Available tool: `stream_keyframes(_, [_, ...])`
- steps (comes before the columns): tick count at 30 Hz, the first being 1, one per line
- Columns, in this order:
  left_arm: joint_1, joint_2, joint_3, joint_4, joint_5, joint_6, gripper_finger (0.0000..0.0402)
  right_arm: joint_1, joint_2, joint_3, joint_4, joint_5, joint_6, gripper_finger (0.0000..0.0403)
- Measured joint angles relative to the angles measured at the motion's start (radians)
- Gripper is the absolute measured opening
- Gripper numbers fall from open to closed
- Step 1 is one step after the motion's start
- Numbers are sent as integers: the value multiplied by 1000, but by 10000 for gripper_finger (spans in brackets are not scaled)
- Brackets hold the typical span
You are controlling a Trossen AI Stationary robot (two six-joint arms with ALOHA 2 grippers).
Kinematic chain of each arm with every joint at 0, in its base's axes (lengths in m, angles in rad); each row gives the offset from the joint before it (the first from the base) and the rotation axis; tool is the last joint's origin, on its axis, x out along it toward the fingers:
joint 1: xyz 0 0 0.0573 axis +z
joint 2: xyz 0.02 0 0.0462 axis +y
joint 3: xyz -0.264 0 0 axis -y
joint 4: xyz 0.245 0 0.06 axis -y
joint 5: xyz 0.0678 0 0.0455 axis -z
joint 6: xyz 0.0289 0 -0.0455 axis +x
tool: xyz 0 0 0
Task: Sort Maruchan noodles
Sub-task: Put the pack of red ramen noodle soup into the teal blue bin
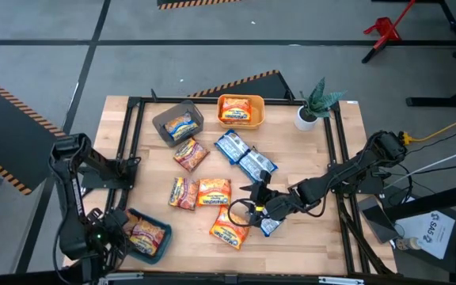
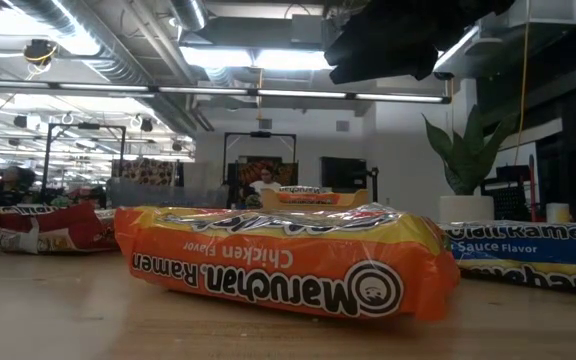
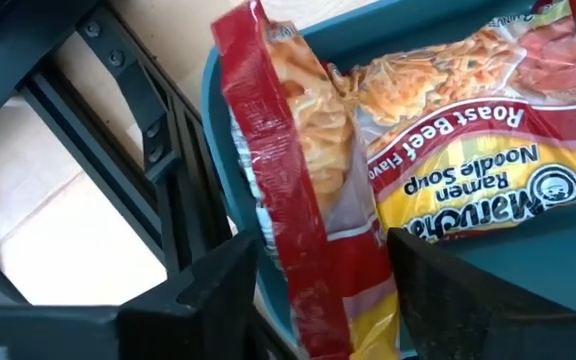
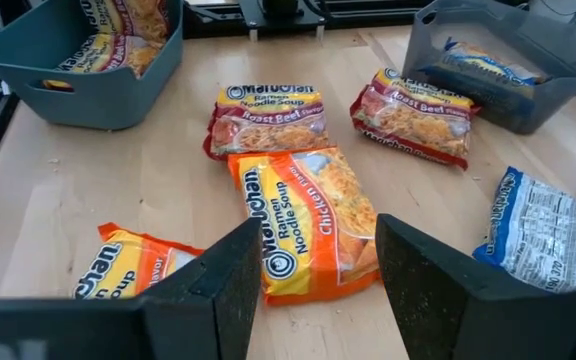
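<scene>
Two crinkly red Roast Beef packets (image 3: 298, 190) are lying in the teal bin (image 1: 161, 248) at the near left, one standing on edge between the left gripper's (image 3: 323, 265) spread fingers. Right gripper (image 4: 318, 265) is hovering, fingers apart, over orange packets (image 1: 214, 192) mid-table; blue packets (image 1: 244, 156) are lying farther back.

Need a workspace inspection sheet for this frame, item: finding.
Surface: wooden table, black frame rails.
Job's things: loose noodle packets mid-table; more packets in the grey bin, orange bin and teal bin.
Clutter: potted plant at far right corner.
Hands: left hand over the teal bin, open around an upright red packet; right hand open, empty, high over mid-table packets.
Cables: yellow cable off right edge.
Surroundings: red stand on floor.
</scene>
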Motion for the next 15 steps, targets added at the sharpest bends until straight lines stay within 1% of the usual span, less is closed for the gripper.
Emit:
stream_keyframes(5, [0, -39, 0, -24, 0, 6, 225, 0, 0, 0, 2, 0, -7, 184])
stream_keyframes(10, [0, -112, 0, -60, -8, -17, 225, 0, 0, 0, 3, 0, -7, 184])
stream_keyframes(12, [0, -146, 0, -74, -34, -42, 225, 0, 0, 0, 4, 9, -7, 184])
stream_keyframes(15, [0, -197, 0, -82, -125, -82, 225, 0, 0, 0, 4, 30, -7, 184])
